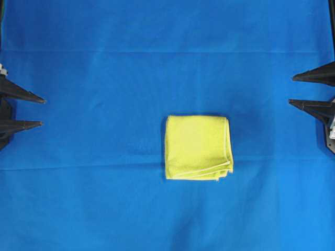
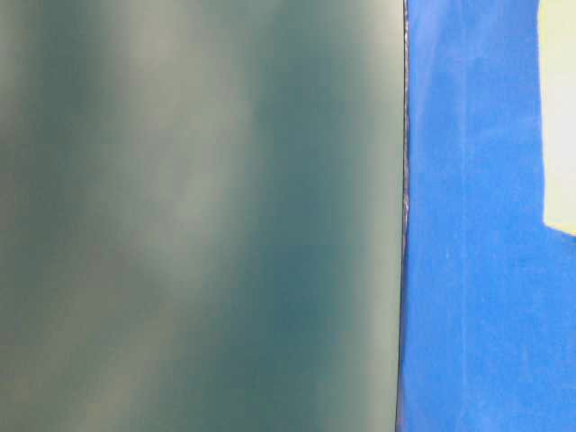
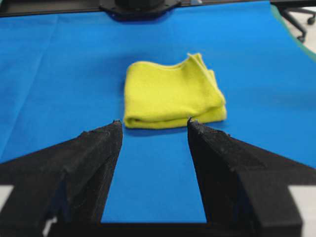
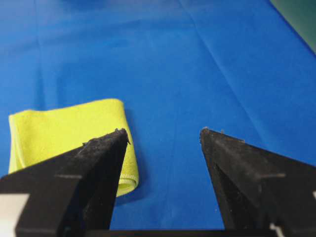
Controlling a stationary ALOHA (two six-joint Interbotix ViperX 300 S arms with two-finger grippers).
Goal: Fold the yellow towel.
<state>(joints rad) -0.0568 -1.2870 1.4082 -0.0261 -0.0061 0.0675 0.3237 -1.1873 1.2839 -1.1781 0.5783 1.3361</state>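
Observation:
The yellow towel (image 1: 197,148) lies folded into a small square on the blue cloth, a little right of centre, with its layered hem edges at the near right corner. It also shows in the left wrist view as the yellow towel (image 3: 170,94) and in the right wrist view as the yellow towel (image 4: 64,131). My left gripper (image 1: 43,112) sits at the far left edge, open and empty, well apart from the towel. My right gripper (image 1: 291,90) sits at the far right edge, open and empty too. Nothing lies between the left gripper (image 3: 153,126) fingers or the right gripper (image 4: 164,132) fingers.
A blue cloth (image 1: 104,198) covers the whole table. In the table-level view a blurred grey-green panel (image 2: 198,216) fills most of the frame, with a strip of blue cloth to its right. A dark arm base (image 3: 140,7) stands at the far table edge.

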